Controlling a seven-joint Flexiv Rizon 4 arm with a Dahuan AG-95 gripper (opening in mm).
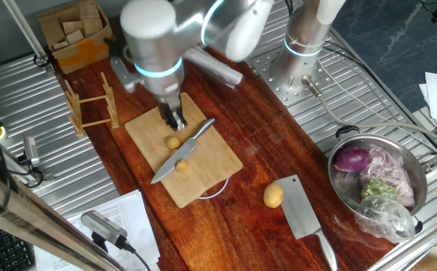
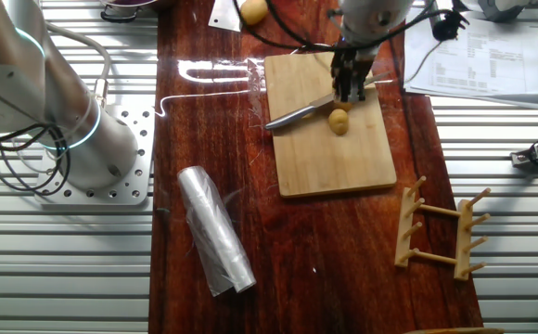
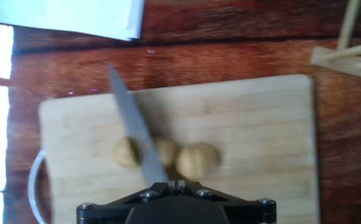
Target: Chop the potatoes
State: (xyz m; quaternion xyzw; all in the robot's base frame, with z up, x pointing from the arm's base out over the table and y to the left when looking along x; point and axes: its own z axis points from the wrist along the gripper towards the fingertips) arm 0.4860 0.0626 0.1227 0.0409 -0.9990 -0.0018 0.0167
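Two small yellow-tan potatoes [image 1: 177,154] sit near the middle of the smooth bamboo cutting board [image 1: 211,177]. In the hand view a slim steel knife [image 3: 137,134] lies across one, hiding its middle, so whether it is cut through is unclear. The gripper [image 1: 175,120] holds nothing, and the knife's handle lies free.

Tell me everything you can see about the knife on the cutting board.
The knife has a long, narrow, grey metal blade that tapers to a point. The gripper does not hold its handle, which lies free. The blade lies slantwise over the bamboo cutting board. In the hand view it passes between two pale cut pieces of one potato, while the second potato lies whole beside the blade. The blade looks clean and undamaged.
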